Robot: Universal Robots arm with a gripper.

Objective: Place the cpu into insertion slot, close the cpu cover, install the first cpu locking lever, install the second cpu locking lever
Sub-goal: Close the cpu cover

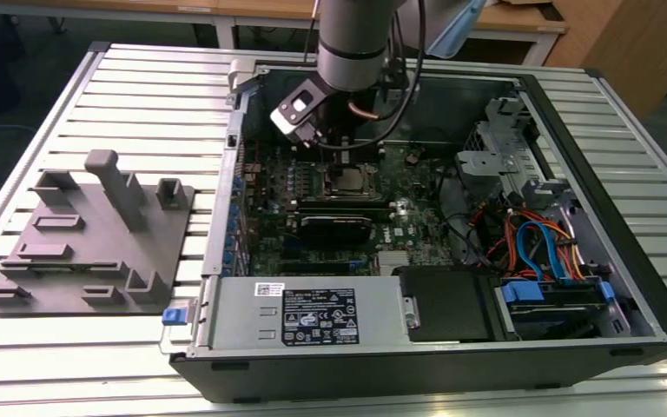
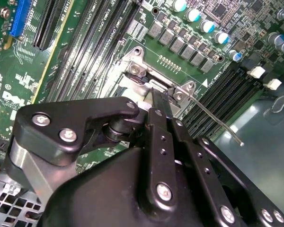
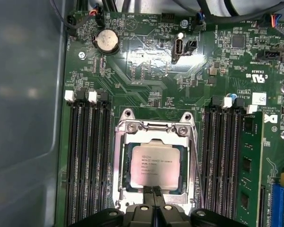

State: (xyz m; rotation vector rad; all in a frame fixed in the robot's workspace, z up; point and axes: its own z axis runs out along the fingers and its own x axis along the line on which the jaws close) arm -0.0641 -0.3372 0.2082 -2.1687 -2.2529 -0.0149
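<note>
The cpu (image 3: 155, 165), a silver-grey square chip, lies flat in the insertion slot (image 1: 351, 180) on the green motherboard. The cpu cover (image 3: 151, 127), a silvery frame, lies down around it, so the chip shows through its window. My gripper (image 3: 154, 193) is shut, its two black fingertips pressed together at the cover's edge just beside the chip, with nothing seen between them. In the second wrist view the fingers (image 2: 160, 106) reach down to the socket's hinge end. A thin metal locking lever (image 2: 213, 118) sticks out free from there. In the exterior view the arm (image 1: 346, 52) stands over the socket.
Long black memory slots (image 3: 87, 156) flank the socket, with a green memory module (image 3: 248, 165) on one side. The open computer case's wall (image 1: 241, 174), power supply (image 1: 299, 317) and drive cage with cables (image 1: 542, 252) surround the board. A grey fixture (image 1: 90, 234) lies at the exterior view's left.
</note>
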